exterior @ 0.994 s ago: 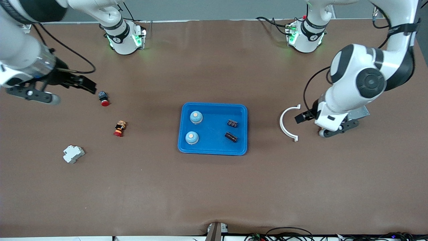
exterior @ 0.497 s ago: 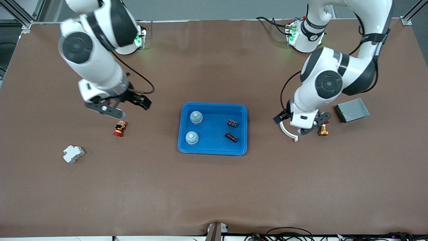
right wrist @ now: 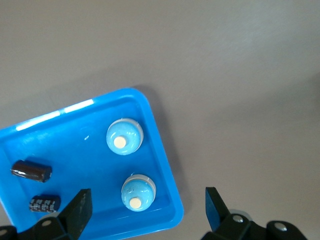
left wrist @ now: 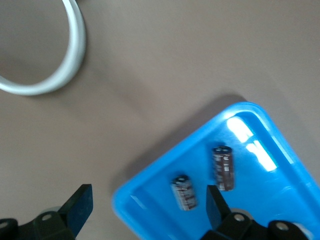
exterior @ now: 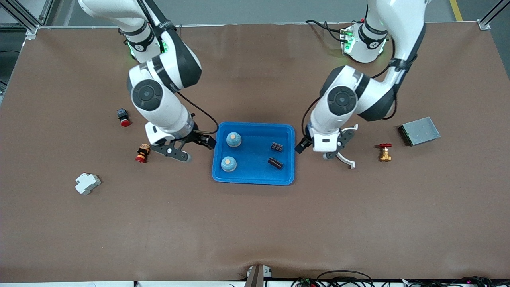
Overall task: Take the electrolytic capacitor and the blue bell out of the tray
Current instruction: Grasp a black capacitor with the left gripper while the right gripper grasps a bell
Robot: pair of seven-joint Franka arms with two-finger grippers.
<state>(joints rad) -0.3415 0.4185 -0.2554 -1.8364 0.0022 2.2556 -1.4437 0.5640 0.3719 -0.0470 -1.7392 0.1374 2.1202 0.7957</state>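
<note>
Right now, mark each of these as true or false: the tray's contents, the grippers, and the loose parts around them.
1. Two bells and two capacitors lie in the blue tray. True.
2. The left gripper holds a capacitor. False: it is open and empty, at the tray's edge.
3. The right gripper is open. True.
4. The white ring lies in the tray. False: it lies on the table, toward the left arm's end.
</note>
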